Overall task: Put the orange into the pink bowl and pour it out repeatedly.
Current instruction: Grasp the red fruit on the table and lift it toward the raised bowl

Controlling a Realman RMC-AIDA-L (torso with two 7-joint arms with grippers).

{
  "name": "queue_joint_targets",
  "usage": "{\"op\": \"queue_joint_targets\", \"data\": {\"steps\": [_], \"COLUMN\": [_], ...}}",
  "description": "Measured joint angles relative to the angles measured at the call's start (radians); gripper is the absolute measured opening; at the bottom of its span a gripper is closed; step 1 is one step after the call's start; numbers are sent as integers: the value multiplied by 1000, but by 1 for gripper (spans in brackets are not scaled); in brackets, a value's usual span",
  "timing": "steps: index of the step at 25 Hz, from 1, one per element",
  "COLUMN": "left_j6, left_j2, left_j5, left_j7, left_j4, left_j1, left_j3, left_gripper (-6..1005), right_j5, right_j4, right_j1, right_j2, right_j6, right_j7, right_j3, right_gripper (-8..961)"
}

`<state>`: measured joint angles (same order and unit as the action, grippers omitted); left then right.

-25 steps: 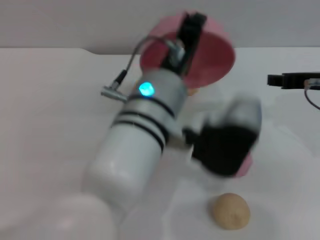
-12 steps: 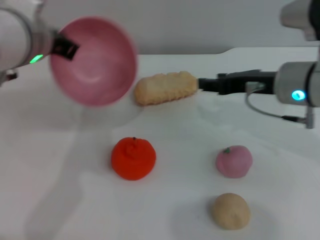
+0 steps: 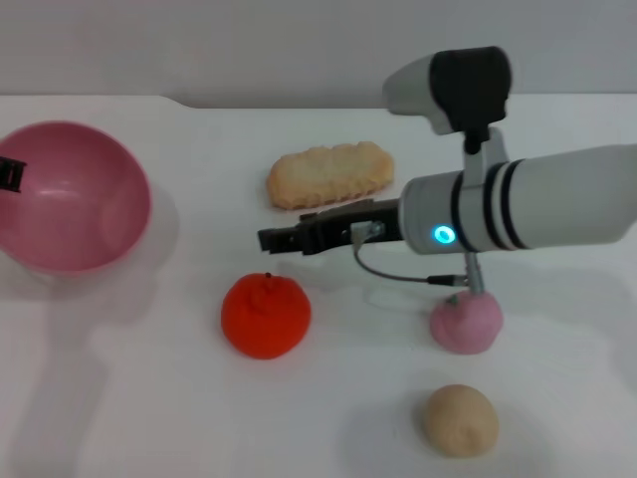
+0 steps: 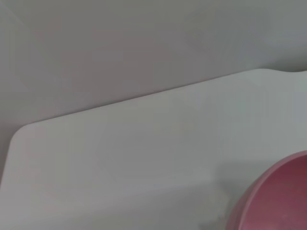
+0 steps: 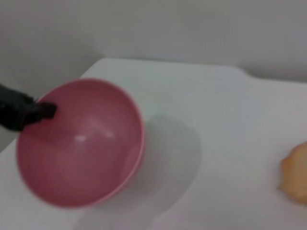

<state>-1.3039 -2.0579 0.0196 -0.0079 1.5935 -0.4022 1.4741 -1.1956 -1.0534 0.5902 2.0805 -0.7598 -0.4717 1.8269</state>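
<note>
The orange (image 3: 266, 315) lies on the white table, left of the middle in the head view. The pink bowl (image 3: 72, 199) is empty at the far left, its opening facing up toward me. My left gripper (image 3: 9, 172) is shut on its rim. The bowl also shows in the left wrist view (image 4: 280, 191) and the right wrist view (image 5: 79, 143), where a black left finger (image 5: 24, 113) sits on its rim. My right gripper (image 3: 271, 240) reaches in from the right, empty, just above and behind the orange.
A beige bread-like piece (image 3: 330, 176) lies behind the right gripper. A pink peach-like fruit (image 3: 466, 322) and a beige round lump (image 3: 458, 420) lie at the front right. The right arm's cable (image 3: 398, 276) hangs above the peach. The table's back edge (image 3: 149, 99) meets a grey wall.
My left arm has swung the bowl down and to the left, turning it from tilted to open-side up. My right arm has reached left across the table to the orange. The orange has not moved.
</note>
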Motion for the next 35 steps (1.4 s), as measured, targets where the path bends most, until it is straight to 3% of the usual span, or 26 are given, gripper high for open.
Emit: {"op": "queue_joint_targets", "data": {"steps": [17,25,30,35], "left_j6": [14,12,14,19], "left_j2": [1,1,1,0], "left_j5": [1,-2,-7,-11], "left_j7": [23,24,27,38], "left_j4": [-1,6,7,5], "left_j1": [-33,-35,-37,-37], "left_j3": [-10,-8,-6,-7], "left_gripper": [59,61,61,62], "right_j5": [-117,-117,-117,-110], "right_j4": [223,226,225,167], "right_j1": [109,107,107,76], "right_j2": [7,6,5,1], "right_j6": [55,56,57,57], "right_j7": [8,-3,-25,-31], "right_j3": [109,110,110,110], "right_gripper": [575,537,332,191]}}
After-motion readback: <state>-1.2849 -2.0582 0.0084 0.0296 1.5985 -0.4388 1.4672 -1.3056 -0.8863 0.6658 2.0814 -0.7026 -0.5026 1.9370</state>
